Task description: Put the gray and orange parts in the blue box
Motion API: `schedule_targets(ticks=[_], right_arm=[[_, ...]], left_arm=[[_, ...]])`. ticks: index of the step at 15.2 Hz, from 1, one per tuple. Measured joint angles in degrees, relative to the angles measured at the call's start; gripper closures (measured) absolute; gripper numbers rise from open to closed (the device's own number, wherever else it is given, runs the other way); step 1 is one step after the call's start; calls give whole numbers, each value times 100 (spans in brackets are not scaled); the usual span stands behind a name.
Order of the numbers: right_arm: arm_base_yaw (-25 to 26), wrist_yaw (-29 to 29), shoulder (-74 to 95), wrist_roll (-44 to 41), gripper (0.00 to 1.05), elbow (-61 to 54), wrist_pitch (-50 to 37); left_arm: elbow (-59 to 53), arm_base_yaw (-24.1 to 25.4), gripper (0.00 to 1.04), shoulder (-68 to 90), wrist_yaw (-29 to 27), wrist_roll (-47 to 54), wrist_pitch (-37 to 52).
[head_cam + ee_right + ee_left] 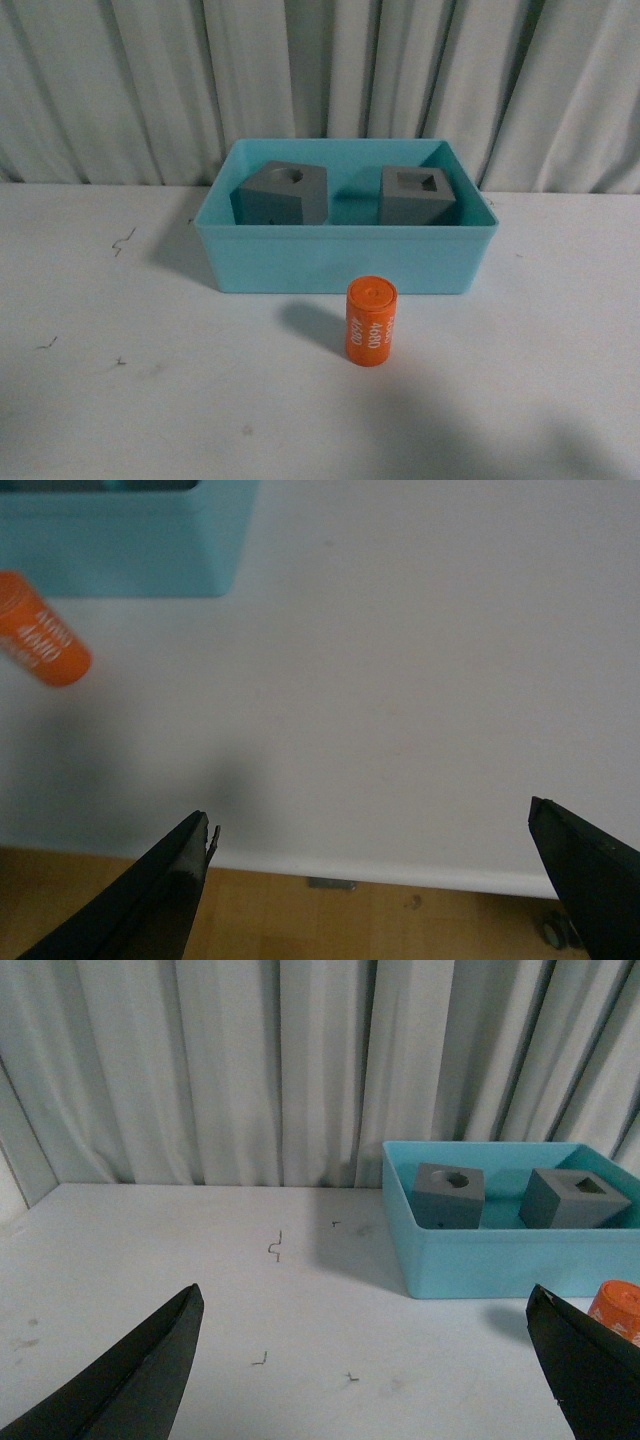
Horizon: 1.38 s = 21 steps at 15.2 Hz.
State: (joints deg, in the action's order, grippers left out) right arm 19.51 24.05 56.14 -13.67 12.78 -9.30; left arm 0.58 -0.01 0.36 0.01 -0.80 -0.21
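Front camera square on blue box [345,262]; left wrist low, right wrist overhead; orange cylinder [371,322] in all

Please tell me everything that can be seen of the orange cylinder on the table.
The orange cylinder is small, smooth and looks like plastic. White digits are printed sideways on its side, reading 4680. Its flat top shows a raised round ring. It stands upright on the white table, outside the blue box, close before the box's front wall. It does not touch that wall. It casts a soft shadow to the left. Only the table touches it, and nothing grips it.
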Motion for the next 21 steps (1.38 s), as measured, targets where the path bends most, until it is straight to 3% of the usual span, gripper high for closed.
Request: schedule_targets(ticks=[2,7,21], right_arm=[[-153,439,1412,-651,6,463,-273],[-1285,516,3576,-1342,6,1309,-382],[-2761,479,5740,-1390,6,3595,-350]], left_arm=[[0,0,7,0,0,0,0],[0,0,7,0,-2,0,0],[0,0,7,0,-2,0,0]])
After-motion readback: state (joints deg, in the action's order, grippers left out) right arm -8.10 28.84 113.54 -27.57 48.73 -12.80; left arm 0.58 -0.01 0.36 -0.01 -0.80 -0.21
